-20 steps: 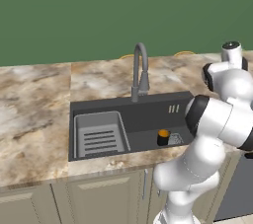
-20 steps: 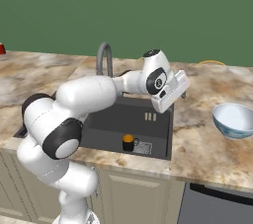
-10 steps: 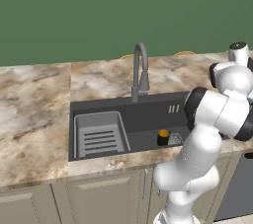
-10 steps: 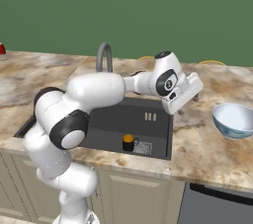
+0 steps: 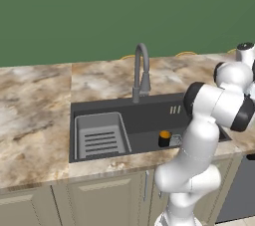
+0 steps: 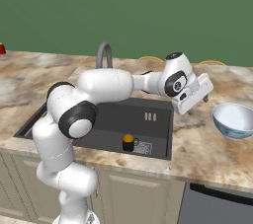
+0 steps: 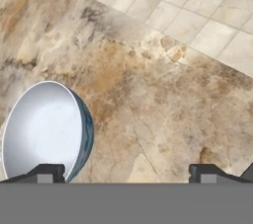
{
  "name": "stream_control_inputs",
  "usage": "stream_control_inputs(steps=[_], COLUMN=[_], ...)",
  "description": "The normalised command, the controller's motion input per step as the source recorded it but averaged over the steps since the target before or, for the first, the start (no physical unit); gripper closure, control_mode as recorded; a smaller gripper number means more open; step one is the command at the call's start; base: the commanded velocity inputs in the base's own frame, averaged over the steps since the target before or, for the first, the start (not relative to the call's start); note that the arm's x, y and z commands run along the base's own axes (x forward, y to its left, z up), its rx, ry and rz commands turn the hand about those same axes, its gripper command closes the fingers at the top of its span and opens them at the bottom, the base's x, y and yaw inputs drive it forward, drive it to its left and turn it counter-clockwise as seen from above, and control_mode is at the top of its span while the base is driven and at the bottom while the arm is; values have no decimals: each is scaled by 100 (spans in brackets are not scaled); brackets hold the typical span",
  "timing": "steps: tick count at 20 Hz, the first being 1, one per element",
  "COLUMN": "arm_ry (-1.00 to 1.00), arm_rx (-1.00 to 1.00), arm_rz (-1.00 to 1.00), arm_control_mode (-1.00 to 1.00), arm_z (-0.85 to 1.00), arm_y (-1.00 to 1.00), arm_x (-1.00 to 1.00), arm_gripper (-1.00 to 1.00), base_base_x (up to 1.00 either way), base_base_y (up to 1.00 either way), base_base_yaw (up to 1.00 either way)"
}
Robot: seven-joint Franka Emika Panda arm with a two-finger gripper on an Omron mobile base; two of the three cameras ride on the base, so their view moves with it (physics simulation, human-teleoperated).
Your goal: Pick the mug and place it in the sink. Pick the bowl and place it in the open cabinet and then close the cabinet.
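The small black mug [image 6: 129, 142] with its orange top stands upright on the floor of the dark sink [image 6: 99, 124], near its front wall; the left base view has the mug [image 5: 164, 138] there too. On the marble counter right of the sink sits the white bowl [image 6: 234, 119], upright. My gripper [image 6: 202, 94] hangs open over the counter between sink and bowl, a little left of the bowl. In the hand view the bowl [image 7: 47, 129] lies just ahead of the left fingertip [image 7: 47, 172], with nothing between the tips. The cabinet is under the counter.
A grey gooseneck faucet [image 6: 105, 55] rises behind the sink, and a lighter slotted tray [image 5: 99, 135] fills its left part. A dark appliance front [image 6: 217, 205] sits under the counter at the right. Tiled floor [image 7: 197, 11] lies past the counter edge.
The arm has swung right, away from above the sink toward the bowl. The mug stays in the sink and the jaws stay open.
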Motion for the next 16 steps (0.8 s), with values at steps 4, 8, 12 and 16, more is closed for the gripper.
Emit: stream_control_inputs(steps=[4,8,12,16], arm_ry=[0,0,0,0], arm_rx=[0,0,0,0], arm_rz=[0,0,0,0], arm_control_mode=[-100,-100,-100,-100], arm_z=[-8,-12,-14,-17], arm_y=[-16,-19,-12,-8], arm_x=[16,14,17,14], arm_gripper=[-100,-100,-100,-100], base_base_x=[0,0,0,0], base_base_y=[0,0,0,0], base_base_yaw=[0,0,0,0])
